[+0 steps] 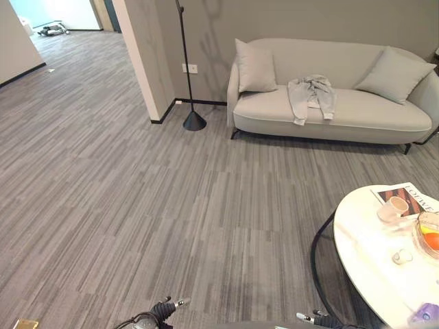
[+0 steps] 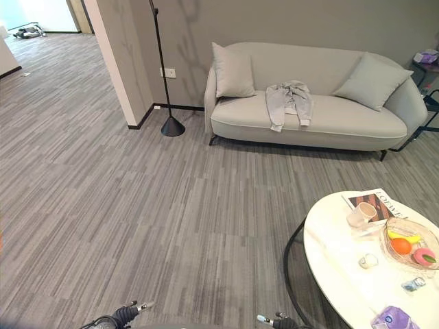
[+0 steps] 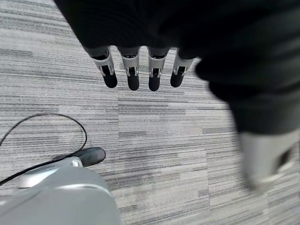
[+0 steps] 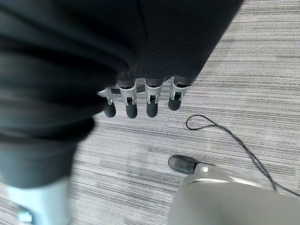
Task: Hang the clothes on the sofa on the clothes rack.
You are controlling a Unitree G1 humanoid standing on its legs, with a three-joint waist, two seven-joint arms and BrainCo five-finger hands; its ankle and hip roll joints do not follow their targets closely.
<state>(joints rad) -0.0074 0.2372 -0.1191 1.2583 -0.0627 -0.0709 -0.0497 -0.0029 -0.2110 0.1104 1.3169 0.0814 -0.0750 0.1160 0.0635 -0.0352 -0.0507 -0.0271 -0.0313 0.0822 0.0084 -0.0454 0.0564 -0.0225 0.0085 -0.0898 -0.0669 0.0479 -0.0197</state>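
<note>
Clothes (image 1: 311, 96) lie crumpled on the seat of the light grey sofa (image 1: 384, 120), a pale grey garment spread toward the left half of the seat, with one sleeve or leg trailing down over the front edge. It lies between two grey cushions, the left cushion (image 1: 255, 66) just beside it and the right cushion (image 1: 394, 74) well apart. The sofa stands against the far wall across a grey striped carpet. To its left stands a thin black pole on a cone-shaped base (image 1: 193, 121), near the wall corner.

At the right edge of the head views is a round white table (image 2: 343, 267) carrying a magazine (image 2: 378, 203), a cup (image 2: 361, 214), a glass bowl of fruit (image 2: 410, 248) and a few small items. The right eye view takes in the whole bowl and a purple packet (image 2: 394, 319) at the near edge; the left eye view cuts both off at its border.

The left robot hand (image 3: 140, 70) hangs over bare carpet, its fingers straight and relaxed, holding nothing, as its own wrist view shows. The right robot hand (image 4: 140, 101) is the same in its wrist view: fingers extended side by side above the carpet, empty. In the head views both hands appear merely as dark tips at the bottom edge, far from the sofa.
</note>
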